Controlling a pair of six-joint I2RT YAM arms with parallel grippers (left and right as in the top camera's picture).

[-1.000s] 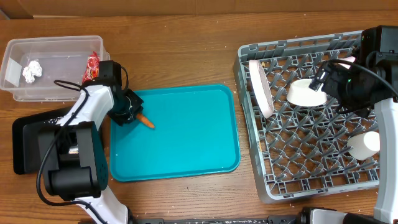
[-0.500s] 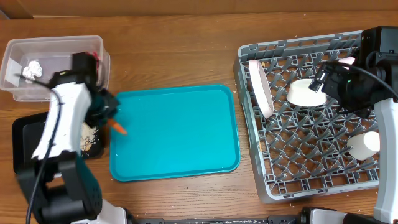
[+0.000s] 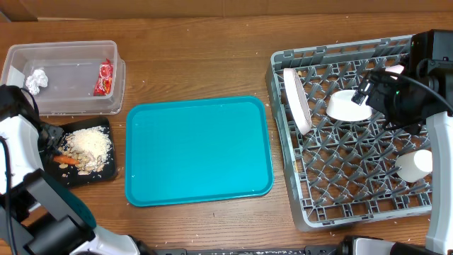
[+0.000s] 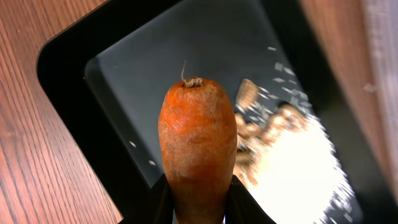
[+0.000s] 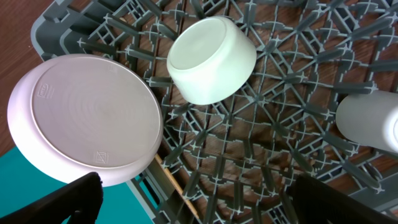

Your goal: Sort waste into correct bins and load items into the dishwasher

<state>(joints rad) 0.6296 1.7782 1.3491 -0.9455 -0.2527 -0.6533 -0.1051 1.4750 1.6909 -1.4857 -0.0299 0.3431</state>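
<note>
My left gripper is shut on the orange carrot, which it holds over the shallow black tray beside the beige food scraps. The clear tub behind it holds the crumpled paper ball and the red wrapper. My right gripper stands open above the grey dish rack, with nothing between its fingers. In the rack, a white plate stands on edge, a white bowl lies upside down, and a second white vessel lies on its side. A wooden chopstick lies along the rack's edge.
The teal serving tray lies bare between the black tray and the rack. Brown wooden tabletop shows behind it. The right arm hangs over the rack's back right part.
The left arm has swung left with the carrot, from the teal tray's left edge to over the black tray. The right arm has not moved.
</note>
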